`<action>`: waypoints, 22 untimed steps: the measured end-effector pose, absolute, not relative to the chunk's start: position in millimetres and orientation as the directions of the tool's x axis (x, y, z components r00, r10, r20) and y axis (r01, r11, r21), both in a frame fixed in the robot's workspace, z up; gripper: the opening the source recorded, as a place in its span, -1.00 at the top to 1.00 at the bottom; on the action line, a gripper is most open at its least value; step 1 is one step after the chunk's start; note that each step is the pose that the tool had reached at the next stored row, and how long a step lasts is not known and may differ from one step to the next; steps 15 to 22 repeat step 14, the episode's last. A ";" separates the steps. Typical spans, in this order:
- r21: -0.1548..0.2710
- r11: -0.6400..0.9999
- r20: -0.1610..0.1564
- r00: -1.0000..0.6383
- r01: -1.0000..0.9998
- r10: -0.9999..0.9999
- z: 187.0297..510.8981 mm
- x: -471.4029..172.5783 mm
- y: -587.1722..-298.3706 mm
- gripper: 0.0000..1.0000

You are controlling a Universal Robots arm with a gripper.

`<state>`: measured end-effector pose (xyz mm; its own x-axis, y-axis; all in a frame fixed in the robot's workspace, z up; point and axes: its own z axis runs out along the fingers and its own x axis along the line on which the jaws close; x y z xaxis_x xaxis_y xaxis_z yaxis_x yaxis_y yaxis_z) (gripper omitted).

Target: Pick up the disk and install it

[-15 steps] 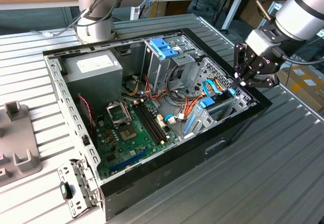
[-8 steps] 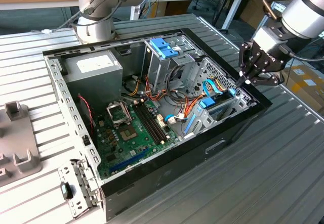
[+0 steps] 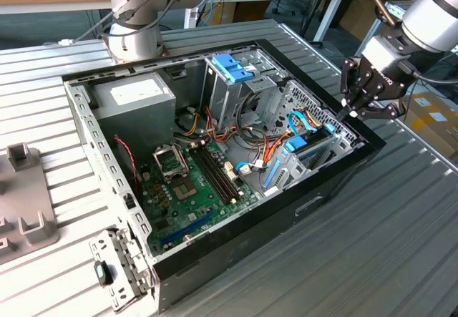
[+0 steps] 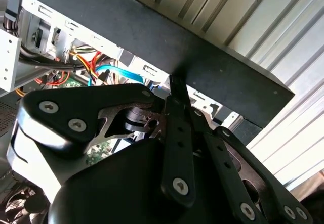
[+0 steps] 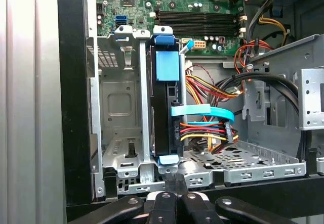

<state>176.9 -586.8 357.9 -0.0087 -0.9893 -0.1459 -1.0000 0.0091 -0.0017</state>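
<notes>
- Blue-framed disk [image 5: 166, 113] stands on edge in a bay of the metal drive cage [image 5: 121, 102], at the corner of the computer case [image 3: 215, 245] on the exterior view's right.
- Gripper [image 3: 358, 102] hovers at the case's black rim, just above the disk's end; the fingers [image 5: 174, 183] appear closed together and hold nothing.
- Judgement: the disk looks seated or nearly so, putting the work at the install stage; any remaining push would need to run straight along the bay.
- Case contents: green circuit board [image 3: 193, 188], grey power supply [image 3: 136, 95], coloured wire bundles, a light blue flat cable [image 5: 202, 112] beside the disk.
- Case rests on the ribbed metal tabletop [image 3: 372, 238].
</notes>
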 end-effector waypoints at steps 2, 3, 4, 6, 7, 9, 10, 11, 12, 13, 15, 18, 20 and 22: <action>-0.002 0.009 -0.146 -0.009 -1.000 -0.989 359.2 175.9 -586.9 0.79; -0.003 0.009 -0.146 -0.008 -1.000 -0.989 360.5 175.7 -586.8 0.79; -0.003 0.009 -0.146 -0.008 -1.000 -0.989 361.7 175.6 -586.8 0.79; -0.004 0.009 -0.146 -0.008 -1.000 -0.989 365.3 175.6 -586.8 0.79; -0.004 0.009 -0.146 -0.008 -1.000 -0.989 367.3 175.6 -586.8 0.79; -0.004 0.009 -0.146 -0.008 -1.000 -0.989 370.7 175.6 -586.8 0.79; -0.004 0.009 -0.146 -0.008 -1.000 -0.989 370.8 175.6 -586.8 0.79; -0.004 0.009 -0.146 -0.008 -1.000 -0.989 370.9 175.6 -586.8 0.79; -0.004 0.009 -0.146 -0.008 -1.000 -0.989 371.0 175.6 -586.8 0.79; -0.004 0.009 -0.146 -0.008 -1.000 -0.989 371.1 175.6 -586.8 0.79; -0.004 0.009 -0.146 -0.008 -1.000 -0.989 371.1 175.6 -586.8 0.79; -0.004 0.009 -0.146 -0.008 -1.000 -0.989 371.1 175.6 -586.8 0.79; -0.004 0.009 -0.146 -0.008 -1.000 -0.989 371.1 175.6 -586.8 0.79; -0.004 0.009 -0.146 -0.008 -1.000 -0.989 371.1 175.6 -586.8 0.79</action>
